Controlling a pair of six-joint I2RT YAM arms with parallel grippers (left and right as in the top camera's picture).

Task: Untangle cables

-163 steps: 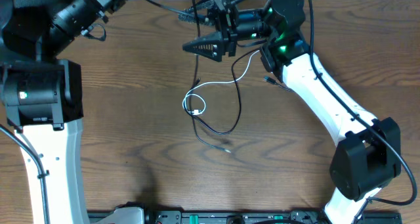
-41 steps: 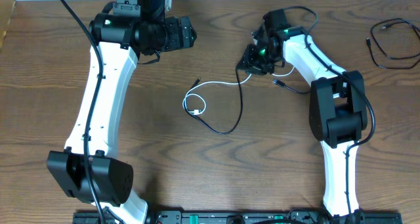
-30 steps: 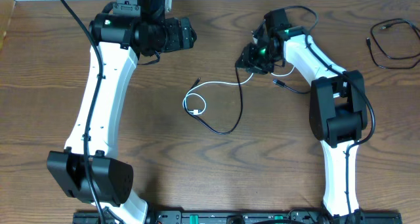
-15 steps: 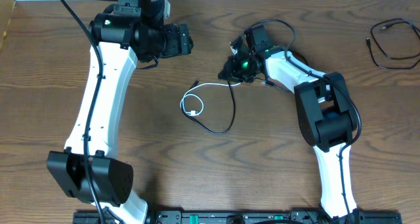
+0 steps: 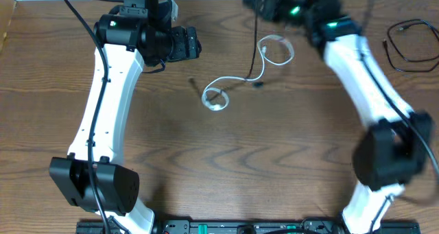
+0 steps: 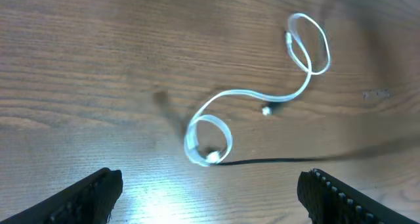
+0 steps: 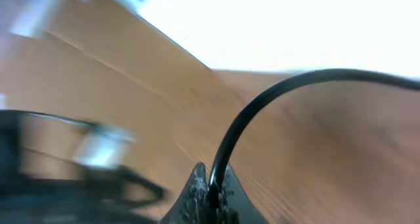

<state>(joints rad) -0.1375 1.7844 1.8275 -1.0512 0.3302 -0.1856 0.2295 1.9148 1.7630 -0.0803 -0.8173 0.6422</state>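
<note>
Pinching the black cable [image 7: 262, 102] between tightly closed fingers, the right gripper [image 7: 211, 192] sits at the tabletop's [image 5: 240, 165] far edge, while the white cable [image 6: 252, 96], looped at both ends, lies near that edge beneath the left gripper [image 6: 210, 196], jaws spread wide and empty.

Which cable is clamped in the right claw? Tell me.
The black cable, pinched in the shut right claw; the white cable is in neither claw.
</note>
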